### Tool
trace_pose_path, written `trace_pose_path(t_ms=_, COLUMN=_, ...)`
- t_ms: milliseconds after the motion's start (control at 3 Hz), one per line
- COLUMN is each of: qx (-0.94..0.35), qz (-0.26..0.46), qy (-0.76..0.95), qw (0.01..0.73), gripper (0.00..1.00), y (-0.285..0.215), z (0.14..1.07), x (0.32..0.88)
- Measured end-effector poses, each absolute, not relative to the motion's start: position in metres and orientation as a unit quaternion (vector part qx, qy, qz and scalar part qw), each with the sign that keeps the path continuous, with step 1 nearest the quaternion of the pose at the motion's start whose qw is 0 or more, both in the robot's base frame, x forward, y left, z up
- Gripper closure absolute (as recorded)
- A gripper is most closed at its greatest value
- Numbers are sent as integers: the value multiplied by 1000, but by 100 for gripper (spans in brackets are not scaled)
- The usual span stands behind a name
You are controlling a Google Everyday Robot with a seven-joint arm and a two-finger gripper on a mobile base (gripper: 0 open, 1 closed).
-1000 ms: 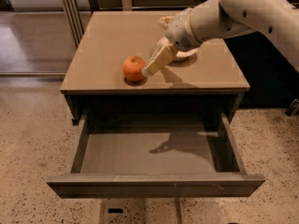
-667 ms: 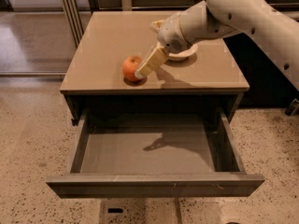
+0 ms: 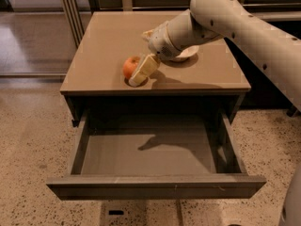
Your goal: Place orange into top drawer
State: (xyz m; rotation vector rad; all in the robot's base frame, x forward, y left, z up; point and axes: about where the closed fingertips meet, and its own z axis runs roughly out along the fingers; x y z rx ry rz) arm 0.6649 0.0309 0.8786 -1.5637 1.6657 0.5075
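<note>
Orange against the tan cabinet top point(image 3: 103, 41), the orange point(image 3: 130, 67) sits near the front edge, left of centre, just above the open top drawer point(image 3: 155, 186). A second ago the gripper point(image 3: 141, 74) hung a little to the fruit's right with no tabletop showing between them. It has since slid left and down, and its cream-coloured tip now overlaps the orange's right side and is still above the surface. The fruit itself has not shifted. This looks like the end of the approach, with the grasp about to start. The gripper has not clamped the orange; it is still open.

The white arm point(image 3: 244, 27) comes in from the upper right, bends at a rounded elbow and slopes down to the left across the tabletop. Its wrist passes over a shallow cream bowl point(image 3: 190, 54) that lies behind it, and the gripper tilts forward and downward toward the cabinet's front edge. The drawer is pulled fully out, with a bare grey floor marked only by the arm's shadow. Nothing is in it yet. Lifting the orange clear of the edge and lowering it into the drawer remains to be done.
</note>
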Motion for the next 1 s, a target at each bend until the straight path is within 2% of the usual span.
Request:
trace_pose_path(t_ms=667, qx=-626, qz=205, qy=661, qw=360, gripper=0, y=48, z=852, x=674)
trace_pose_path(t_ms=1000, qx=-632, qz=204, qy=668, qw=336, gripper=23, y=53, z=833, x=681)
